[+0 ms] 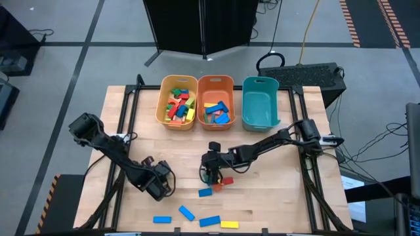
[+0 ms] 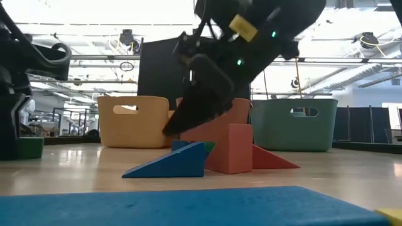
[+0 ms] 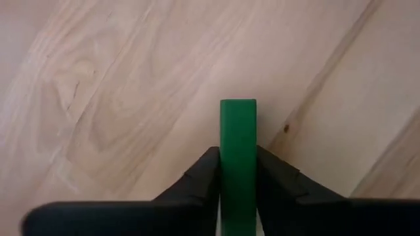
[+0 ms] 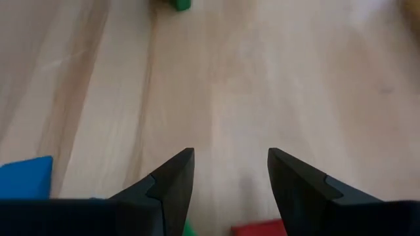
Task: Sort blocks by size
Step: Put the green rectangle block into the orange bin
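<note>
Left gripper (image 3: 237, 190) is clamping a green block (image 3: 237, 151) while the right gripper (image 4: 230, 177), jaws apart, is risking toppling nearby blocks (image 1: 220, 183).

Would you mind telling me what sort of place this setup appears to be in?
Probably a robotics lab or workshop: a wooden table on a taped floor, cables running beside it, and overhead trusses in the open hall behind the bins.

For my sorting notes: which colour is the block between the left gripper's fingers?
Green; the left wrist view shows it best.
</note>
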Robot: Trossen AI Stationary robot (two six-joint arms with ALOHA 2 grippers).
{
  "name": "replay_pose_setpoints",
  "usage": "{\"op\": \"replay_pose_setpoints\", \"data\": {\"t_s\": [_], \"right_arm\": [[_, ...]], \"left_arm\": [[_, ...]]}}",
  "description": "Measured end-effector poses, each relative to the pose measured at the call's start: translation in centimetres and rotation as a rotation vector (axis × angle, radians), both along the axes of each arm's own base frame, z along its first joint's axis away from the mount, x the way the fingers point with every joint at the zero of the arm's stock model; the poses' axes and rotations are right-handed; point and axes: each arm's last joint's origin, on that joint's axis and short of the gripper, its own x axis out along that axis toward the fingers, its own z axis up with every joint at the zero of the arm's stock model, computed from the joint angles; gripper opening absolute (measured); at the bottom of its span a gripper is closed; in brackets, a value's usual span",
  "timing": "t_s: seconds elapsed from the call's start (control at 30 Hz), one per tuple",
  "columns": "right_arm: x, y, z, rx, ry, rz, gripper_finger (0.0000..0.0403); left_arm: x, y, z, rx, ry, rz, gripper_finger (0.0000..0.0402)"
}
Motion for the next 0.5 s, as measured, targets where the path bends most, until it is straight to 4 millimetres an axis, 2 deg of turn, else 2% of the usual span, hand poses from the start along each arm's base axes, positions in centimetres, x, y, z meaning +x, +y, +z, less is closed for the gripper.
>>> {"op": "replay_pose_setpoints", "data": {"t_s": [0.1,0.3,0.5], "right_arm": [[-0.9,0.6,1.3,-0.069,0.021,-0.040,0.0180],[-2.6,2.4,3.3,-0.143,0.042,-0.054,0.0180],[-4.2,3.1,3.2,-0.164,0.116,-0.098,0.0180]], "left_arm": [[0.3,0.4,0.1,0.002,0.007,-0.003,0.0047],[1.4,1.4,0.6,0.010,-0.002,-0.023,0.0045],[3.4,2.6,1.9,0.012,-0.021,-0.079,0.0049]]}}
